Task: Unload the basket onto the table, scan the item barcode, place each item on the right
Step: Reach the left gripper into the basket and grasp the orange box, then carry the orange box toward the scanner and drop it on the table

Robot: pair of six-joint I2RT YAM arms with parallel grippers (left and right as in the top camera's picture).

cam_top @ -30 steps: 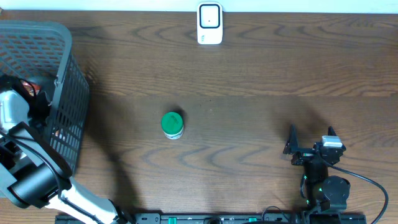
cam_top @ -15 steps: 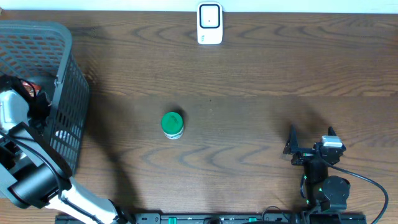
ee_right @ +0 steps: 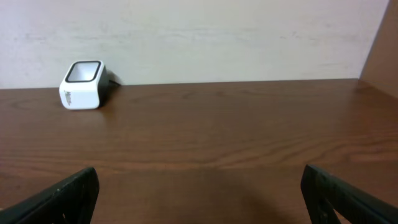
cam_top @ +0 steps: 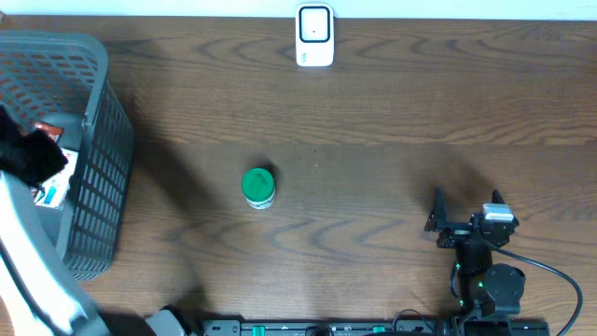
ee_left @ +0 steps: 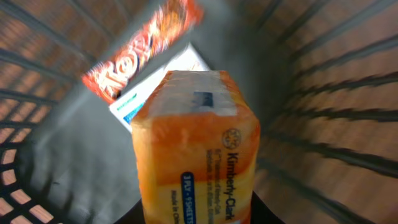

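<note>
The orange tissue pack (ee_left: 196, 143) sits inside the basket (cam_top: 93, 112) at the desk's left end. It stands clear above a red snack wrapper (ee_left: 146, 46) and a white carton (ee_left: 155, 93) lying on the basket floor. Its long axis runs straight out from the left gripper (cam_top: 28, 157), down into the basket, and the printed side faces the wrist camera. The jaws look clenched on the pack's near end, though only dark stubs show on either side of it, so I take that as my reading. I cannot pick out a barcode on the faces in view. The scanner (cam_top: 314, 35) stands at the desk's far edge near its middle, well apart from the basket, off to the right and farther back. As I judge it, the pack has to come up over the basket wall, cross toward that far edge and turn until its code faces the scanner window. A green-lidded jar (cam_top: 258, 186) stands mid-desk, beside that path. The right gripper (cam_top: 466, 198) rests splayed wide near the near right corner, holding nothing, and it is the farther arm.
</note>
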